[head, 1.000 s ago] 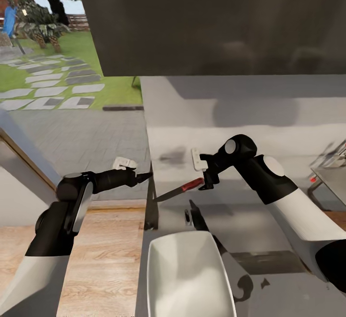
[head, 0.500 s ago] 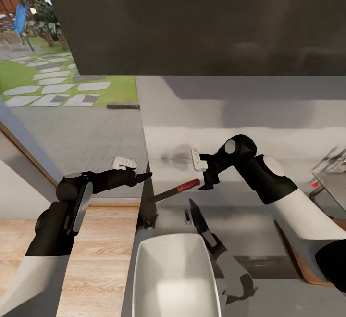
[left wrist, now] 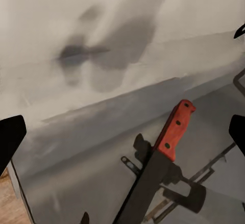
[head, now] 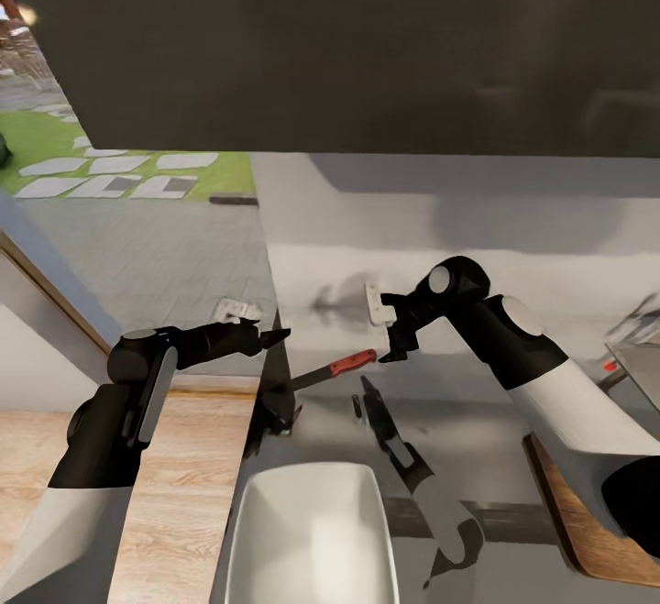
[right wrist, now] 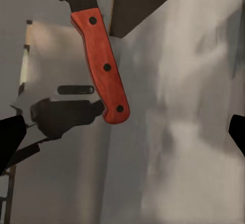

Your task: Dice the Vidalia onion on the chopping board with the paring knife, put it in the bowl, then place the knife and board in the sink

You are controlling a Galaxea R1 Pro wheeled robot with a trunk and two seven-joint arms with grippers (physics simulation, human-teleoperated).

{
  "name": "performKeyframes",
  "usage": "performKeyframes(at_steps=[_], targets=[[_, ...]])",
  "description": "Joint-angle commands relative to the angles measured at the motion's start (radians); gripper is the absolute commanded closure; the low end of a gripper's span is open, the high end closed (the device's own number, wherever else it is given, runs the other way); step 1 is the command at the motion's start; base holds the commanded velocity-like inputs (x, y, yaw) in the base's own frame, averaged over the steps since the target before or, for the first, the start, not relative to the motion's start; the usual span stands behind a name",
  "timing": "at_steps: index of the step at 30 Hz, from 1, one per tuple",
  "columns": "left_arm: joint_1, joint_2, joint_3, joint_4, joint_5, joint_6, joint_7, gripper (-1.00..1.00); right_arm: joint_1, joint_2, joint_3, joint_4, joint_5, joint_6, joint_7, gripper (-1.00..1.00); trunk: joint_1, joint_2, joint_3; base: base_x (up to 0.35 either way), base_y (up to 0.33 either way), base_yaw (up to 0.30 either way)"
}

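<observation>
Paring knife flat on countertop, orange-red handle toward my right gripper, fingers spread wide, empty, just above it, my left gripper open, empty, beyond blade tip, white bowl nearer me.

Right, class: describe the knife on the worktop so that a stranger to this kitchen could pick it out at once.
Start at the long grey countertop and find the white bowl at its near edge. Just beyond the bowl, between the two pincers, lies the knife. It is the one slim thing there, with a dark blade and an orange-red riveted handle.
</observation>
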Motion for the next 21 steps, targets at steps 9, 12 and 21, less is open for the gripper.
performKeyframes(at_steps=[9,12,21], targets=[[-0.001,0.000,0.000,-0.001,0.003,0.007,0.000,-1.00,-0.001,-0.001,0.002,-0.001,0.002,0.010,0.002,-1.00,0.001,-0.002,-0.002,0.004,-0.004,0.002],[-0.001,0.000,-0.001,-0.001,0.003,0.007,0.000,-1.00,-0.001,-0.001,0.002,-0.001,0.002,0.010,0.002,-1.00,0.001,-0.002,-0.002,0.000,0.000,0.000],[-0.001,0.000,0.000,-0.001,0.003,0.007,0.000,-1.00,-0.001,-0.001,0.001,-0.001,0.002,0.010,0.001,-1.00,0.001,-0.002,-0.012,0.000,0.000,0.000]])
